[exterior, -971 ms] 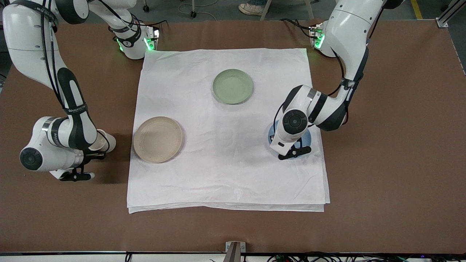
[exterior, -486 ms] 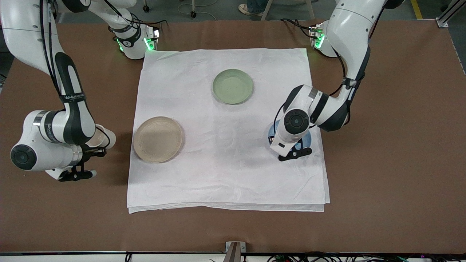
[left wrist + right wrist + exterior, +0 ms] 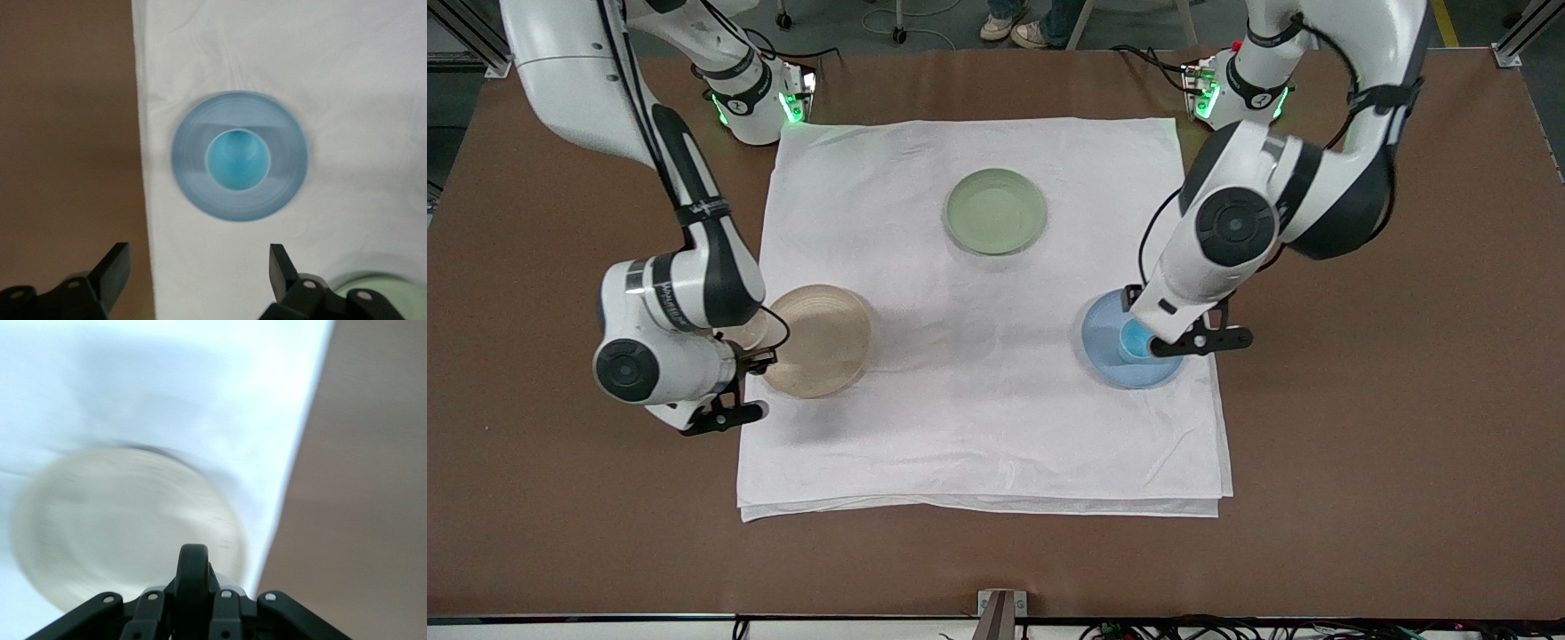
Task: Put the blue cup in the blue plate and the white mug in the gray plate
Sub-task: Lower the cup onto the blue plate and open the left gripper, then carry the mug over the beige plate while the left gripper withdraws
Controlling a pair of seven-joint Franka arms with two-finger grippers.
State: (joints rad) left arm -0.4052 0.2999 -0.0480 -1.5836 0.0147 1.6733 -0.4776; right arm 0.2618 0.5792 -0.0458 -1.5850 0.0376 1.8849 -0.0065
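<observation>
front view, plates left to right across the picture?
gray plate → green plate → blue plate, with the blue cup standing in it.

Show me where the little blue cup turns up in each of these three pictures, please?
Front view: the blue cup stands in the blue plate, just under the left gripper.
Left wrist view: the cup sits in the middle of the plate, seen from straight above.
Right wrist view: not in it.
Shared landmark: the white cloth.
</observation>
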